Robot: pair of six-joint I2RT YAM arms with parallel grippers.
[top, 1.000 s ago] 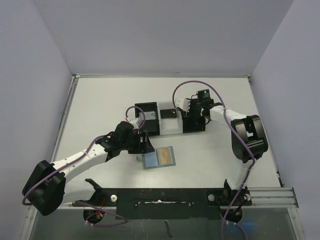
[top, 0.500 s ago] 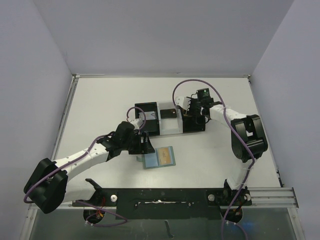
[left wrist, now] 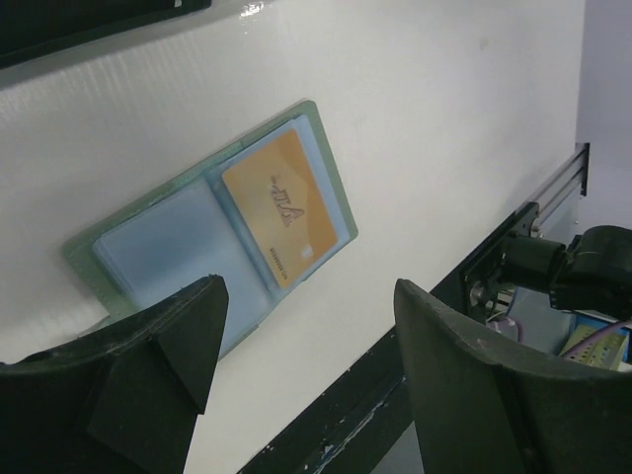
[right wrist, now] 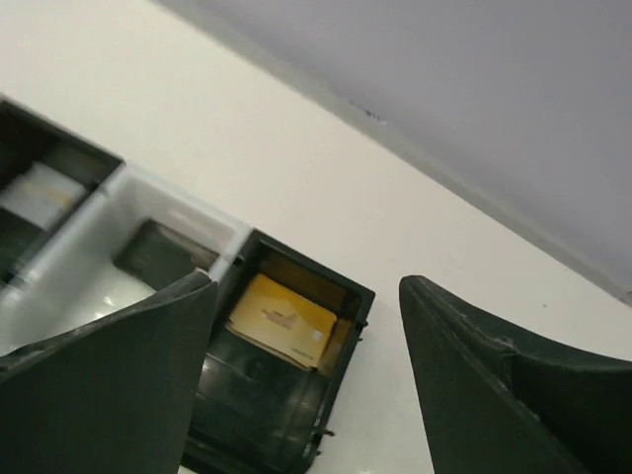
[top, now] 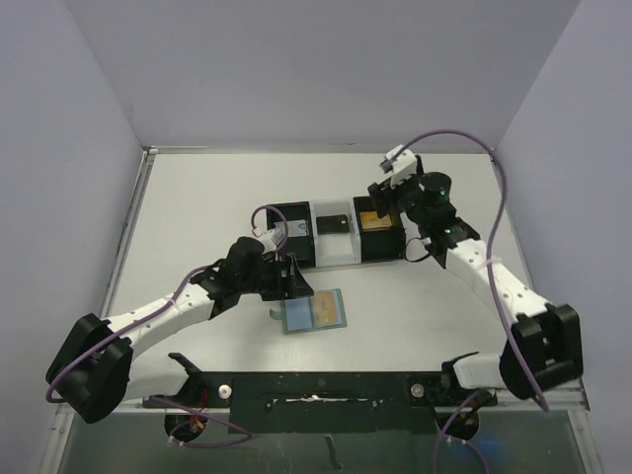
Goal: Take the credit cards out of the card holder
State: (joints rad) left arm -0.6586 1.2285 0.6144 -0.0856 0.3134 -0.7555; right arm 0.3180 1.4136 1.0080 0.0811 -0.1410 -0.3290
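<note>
Gold-orange credit card (left wrist: 281, 207) in the open card holder (left wrist: 148, 257) lies just ahead of the spread, nearer left claw (left wrist: 308, 296).

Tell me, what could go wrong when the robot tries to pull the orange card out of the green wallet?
The card holder lies loose on the table while the right gripper hangs far off over a black box, so a pull might drag the whole holder. The gold card sits flat in its pocket, so the open left gripper could slip or pinch the pocket too.
</note>
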